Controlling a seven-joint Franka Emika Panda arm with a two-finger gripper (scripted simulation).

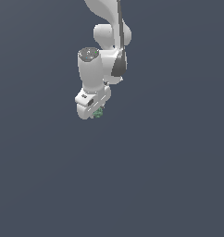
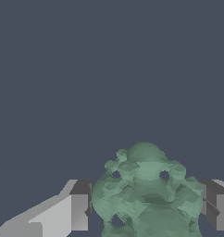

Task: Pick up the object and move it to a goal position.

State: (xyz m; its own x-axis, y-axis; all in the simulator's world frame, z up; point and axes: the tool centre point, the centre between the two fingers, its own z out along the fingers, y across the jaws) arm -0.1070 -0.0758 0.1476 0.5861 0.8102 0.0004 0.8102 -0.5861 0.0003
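The object (image 2: 146, 190) is a dull-green, bumpy, mottled lump. In the wrist view it sits between my two grey fingers (image 2: 79, 210), which touch its sides. In the exterior view the white arm hangs down in the upper middle, and only a small green part of the object (image 1: 98, 113) shows under the white gripper (image 1: 95, 112). The gripper is shut on the object. I cannot tell from the frames whether the object rests on the surface or is lifted off it.
A plain dark blue-grey surface (image 1: 155, 176) fills both views around the arm. No other objects, containers or edges show.
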